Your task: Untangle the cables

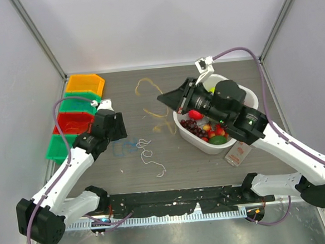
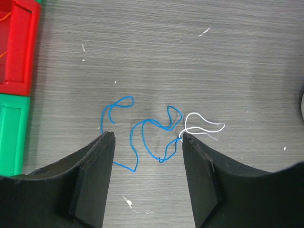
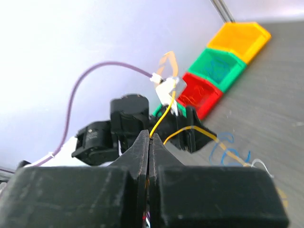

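left gripper [image 2: 147, 137] is hovering open with the blue cable [image 2: 118, 100] lying crosswise right under its fingers, right gripper [image 3: 148, 142] is clamping the orange cable [image 3: 161, 115]

I take the basket [image 1: 254, 99] as reference. Fruit [image 1: 203, 128] lies in it. A card [image 1: 236, 153] lies on the table [image 1: 211, 174] just before it. The right gripper [image 1: 168, 98] hangs just left of its left rim. The far cable [image 1: 148, 88] lies left of and behind the basket, and the near cable [image 1: 149, 152] left of and before it. Further left, the left gripper [image 2: 148, 137] stands over a third cable [image 2: 124, 99]. The row of bins [image 1: 77, 114] lies farthest left.
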